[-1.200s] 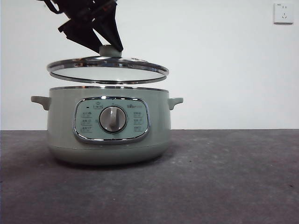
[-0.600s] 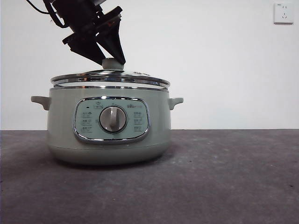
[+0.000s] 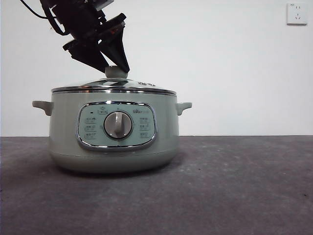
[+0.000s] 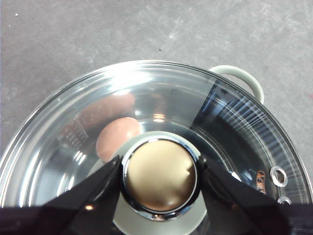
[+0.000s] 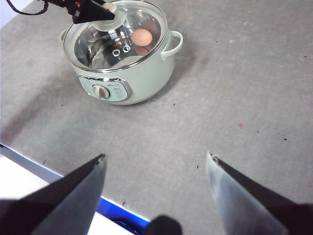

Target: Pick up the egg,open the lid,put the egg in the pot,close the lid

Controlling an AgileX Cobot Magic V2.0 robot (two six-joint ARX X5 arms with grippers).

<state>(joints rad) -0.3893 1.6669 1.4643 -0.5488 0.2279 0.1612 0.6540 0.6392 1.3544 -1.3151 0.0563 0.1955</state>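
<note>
The sage-green pot (image 3: 115, 147) stands on the grey table with the glass lid (image 3: 113, 87) lying flat on its rim. My left gripper (image 3: 113, 66) reaches down from the upper left and is shut on the lid's pale knob (image 3: 115, 72). In the left wrist view both jaws press the sides of the knob (image 4: 160, 175), and the orange-brown egg (image 4: 117, 137) shows through the glass inside the pot. The right wrist view shows the pot (image 5: 132, 78), the egg (image 5: 142, 36) under the lid (image 5: 107, 44), and my right gripper (image 5: 156, 164) open, high and far from the pot.
A white wall with a socket (image 3: 297, 13) stands behind the pot. The pot's side handles (image 3: 184, 106) stick out to each side. In the right wrist view the table's edge with a blue strip (image 5: 117, 213) lies below my right gripper.
The lid hung tilted above the pot a second ago. My left gripper has lowered it, and it now rests level on the pot's rim.
</note>
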